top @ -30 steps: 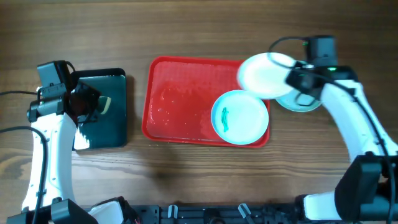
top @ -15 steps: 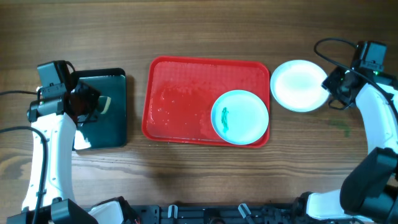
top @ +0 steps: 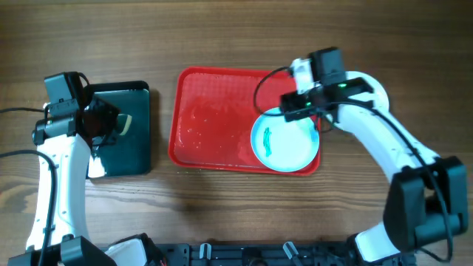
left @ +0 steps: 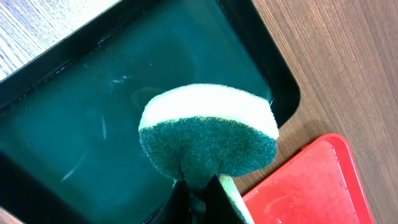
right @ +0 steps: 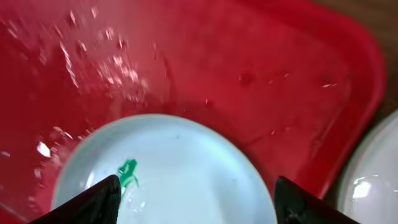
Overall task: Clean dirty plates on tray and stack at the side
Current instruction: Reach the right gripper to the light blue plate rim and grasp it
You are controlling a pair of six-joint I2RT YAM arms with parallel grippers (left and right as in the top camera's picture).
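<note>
Okay: right gripper [right: 199, 202] has left the white plate on the stacked plates [right: 375, 180] and swung back over the last turquoise plate [top: 284, 144], jaws wide, empty. That plate sits in the red tray's [top: 211, 118] near-right corner, green smear [top: 267, 138] uncleaned. The right wrist and overhead views show the stack's rim, just outside the tray. Left gripper [left: 194, 198] pinches the sponge [left: 208, 134] over the black tray [left: 81, 130].

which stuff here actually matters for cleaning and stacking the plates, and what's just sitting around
Part of the job:
- red tray
- turquoise plate with the green smear, on that tray
- pale plate on the table beside the tray
- sponge, for the wiping

Just lying about:
- black tray
- wooden table
</note>
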